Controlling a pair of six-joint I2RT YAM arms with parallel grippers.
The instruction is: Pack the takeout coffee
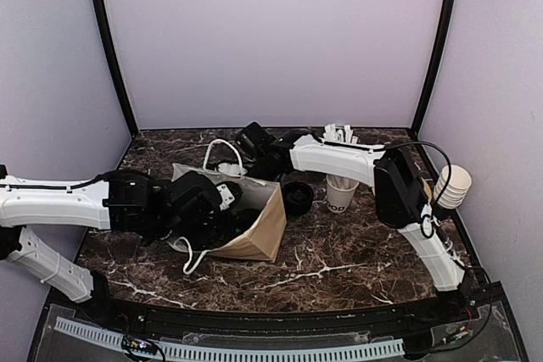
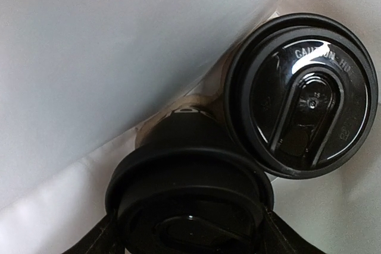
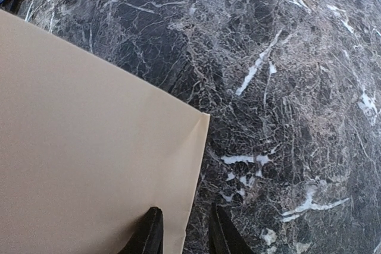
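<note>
**Item 1.** Left gripper point(image 2: 190, 237), reaching into the mouth of the paper bag point(image 1: 265, 228). Its dark fingers point(image 2: 95, 239) stand wide, one on each side of a lid rim and touching it, clamped on item 2.

**Item 2.** Near takeout coffee point(image 2: 190, 203): black cup with a black lid, lid toward the wrist camera, seated between the left fingers inside the bag.

**Item 3.** Far takeout coffee point(image 2: 303, 93): a second lidded black cup, deeper in the bag, beyond and to the right of the first. The two lid rims overlap in the left wrist view. It is clear of the fingers and lies against the bag's pale inner wall.

**Item 4.** Right gripper point(image 3: 186, 233), at the bag's far side. Its fingers are narrowly parted, one over the tan panel and one over the marble table point(image 3: 297, 87). Whether they pinch the paper cannot be told.

**Item 5.** Beyond the bag on the table: black lid stack point(image 1: 297, 197) and a white straw cup point(image 1: 341, 193).
</note>
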